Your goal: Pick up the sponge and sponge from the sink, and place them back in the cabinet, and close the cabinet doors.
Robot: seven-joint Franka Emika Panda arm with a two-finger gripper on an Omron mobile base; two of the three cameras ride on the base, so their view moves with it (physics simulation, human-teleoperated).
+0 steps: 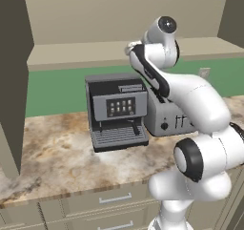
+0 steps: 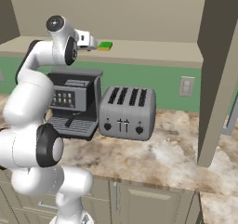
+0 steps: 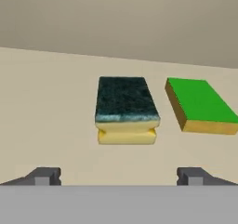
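Two sponges lie side by side on the beige cabinet shelf (image 3: 42, 102). The dark green-black sponge (image 3: 126, 108) is straight ahead of my gripper (image 3: 117, 176), and the bright green sponge (image 3: 200, 104) is to its right, turned slightly. My gripper is open, with nothing between its fingertips (image 3: 44, 175), a short way back from the sponges. In the right base view my gripper (image 2: 90, 42) is at the shelf (image 2: 153, 56) next to the green sponge (image 2: 105, 46). The cabinet doors (image 1: 12, 81) (image 2: 216, 79) stand open. The sink is out of view.
Under the shelf, on the marbled counter (image 1: 52, 152), stand a coffee machine (image 1: 116, 109) (image 2: 74, 102) and a grey toaster (image 2: 126, 112) (image 1: 167, 119). A wall outlet (image 2: 187, 86) sits on the green backsplash. Beige drawers (image 1: 114, 200) run below the counter edge.
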